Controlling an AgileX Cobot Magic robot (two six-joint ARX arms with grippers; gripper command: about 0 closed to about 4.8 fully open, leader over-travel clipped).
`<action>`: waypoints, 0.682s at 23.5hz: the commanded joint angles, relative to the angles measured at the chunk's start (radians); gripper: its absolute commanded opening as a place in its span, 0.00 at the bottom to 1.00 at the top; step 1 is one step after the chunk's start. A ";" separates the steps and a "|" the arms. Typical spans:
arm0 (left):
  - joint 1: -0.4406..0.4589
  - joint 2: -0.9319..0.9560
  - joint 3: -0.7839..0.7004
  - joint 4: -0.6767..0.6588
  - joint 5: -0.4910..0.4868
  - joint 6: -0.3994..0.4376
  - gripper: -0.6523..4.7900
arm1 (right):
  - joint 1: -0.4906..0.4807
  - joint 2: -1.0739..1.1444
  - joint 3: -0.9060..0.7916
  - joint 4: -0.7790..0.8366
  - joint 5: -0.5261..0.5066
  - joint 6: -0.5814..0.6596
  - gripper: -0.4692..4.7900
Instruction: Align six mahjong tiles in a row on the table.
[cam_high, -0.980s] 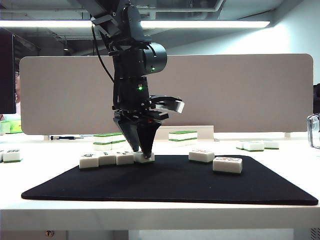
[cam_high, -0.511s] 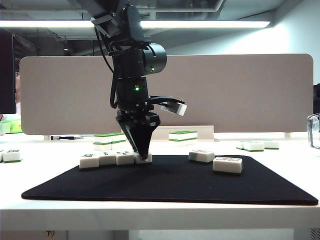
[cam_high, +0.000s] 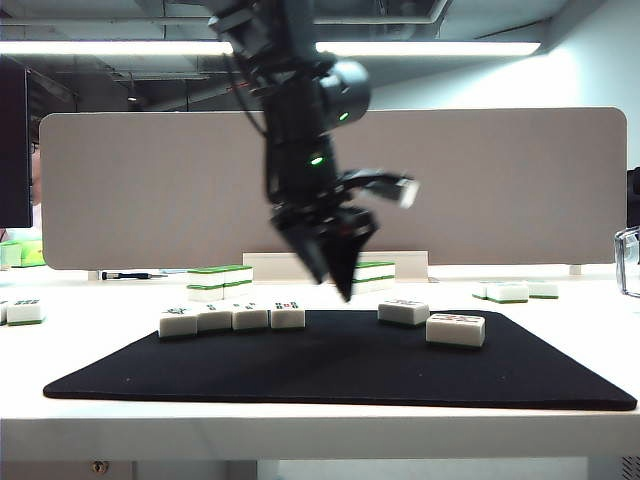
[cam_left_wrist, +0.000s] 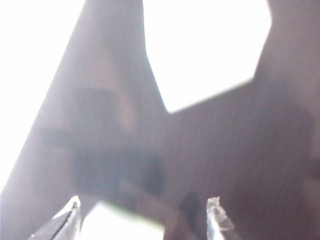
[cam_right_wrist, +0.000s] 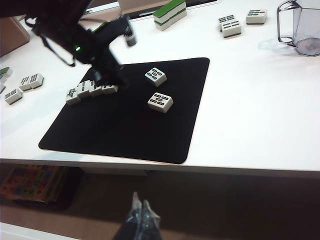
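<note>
Several white mahjong tiles (cam_high: 232, 318) lie in a touching row at the back left of a black mat (cam_high: 340, 372) on the table (cam_high: 300, 425); the row (cam_right_wrist: 90, 89) also shows in the right wrist view. Two loose tiles (cam_high: 403, 311) (cam_high: 455, 329) lie apart to its right. My left gripper (cam_high: 342, 282) hangs open above the mat, between the row's end and the loose tiles, holding nothing. In its blurred wrist view the left gripper (cam_left_wrist: 144, 217) has its fingertips (cam_left_wrist: 72, 215) wide apart, a white tile (cam_left_wrist: 122, 225) beneath. My right gripper (cam_right_wrist: 140, 210) is shut, off the table's near edge.
Green-backed tile stacks (cam_high: 220, 281) (cam_high: 365, 272) stand behind the mat, before the grey partition (cam_high: 500, 180). More tiles lie at far right (cam_high: 515, 291) and far left (cam_high: 22, 310). A clear container (cam_right_wrist: 300, 25) stands at the right back corner.
The left gripper has opened, let go of the row's right-end tile, risen off it and swung right. The tile stays in the row.
</note>
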 joint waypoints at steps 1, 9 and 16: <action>-0.039 -0.009 0.018 0.165 0.007 -0.210 0.71 | 0.000 -0.012 0.002 0.009 0.002 -0.003 0.09; -0.044 0.049 0.018 0.267 0.113 -0.379 0.76 | 0.000 -0.012 0.002 0.010 0.002 -0.003 0.09; -0.045 0.084 0.017 0.287 0.113 -0.378 0.76 | 0.000 -0.012 0.002 0.009 0.002 -0.003 0.09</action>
